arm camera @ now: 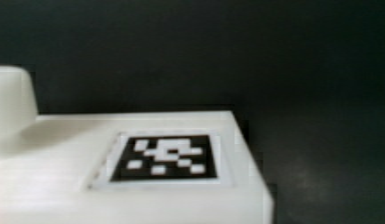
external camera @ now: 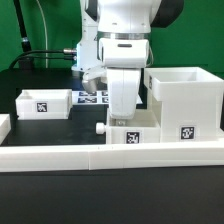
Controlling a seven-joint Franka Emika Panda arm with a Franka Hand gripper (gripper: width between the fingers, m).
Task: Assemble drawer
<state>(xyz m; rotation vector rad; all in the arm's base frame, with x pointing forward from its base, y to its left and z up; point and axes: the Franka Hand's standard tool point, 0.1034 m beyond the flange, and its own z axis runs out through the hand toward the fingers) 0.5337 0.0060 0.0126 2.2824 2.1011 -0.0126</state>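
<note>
The drawer was in three separate pieces on the black counter [external camera: 30, 75]. The tall open-topped housing [external camera: 185, 95] stood at the exterior view's right, with a square tag [external camera: 187, 131] low on its front face. Just beside it, toward the middle, sat one tray [external camera: 128, 135], its small knob [external camera: 100, 128] pointing to the exterior view's left and its own tag [external camera: 133, 137] facing the camera. I could not tell whether this tray touched the housing. The second tray [external camera: 42, 103] lay well apart at the exterior view's left, also tagged [external camera: 43, 104].

The gripper [external camera: 122, 108] hung straight down over the middle tray, its lower end at the tray's rim. The fingers were hidden, so I could not tell whether they were apart, together or clamped on anything.

The wrist view showed a blurred white drawer surface [arm camera: 64, 170] bearing a black-and-white tag [arm camera: 168, 158], with dark counter [arm camera: 260, 60] beyond. Which piece it belonged to was unclear.

A low white border wall [external camera: 60, 157] ran along the front, with the middle tray and housing close behind it. The marker board [external camera: 92, 98] lay flat behind the arm.
</note>
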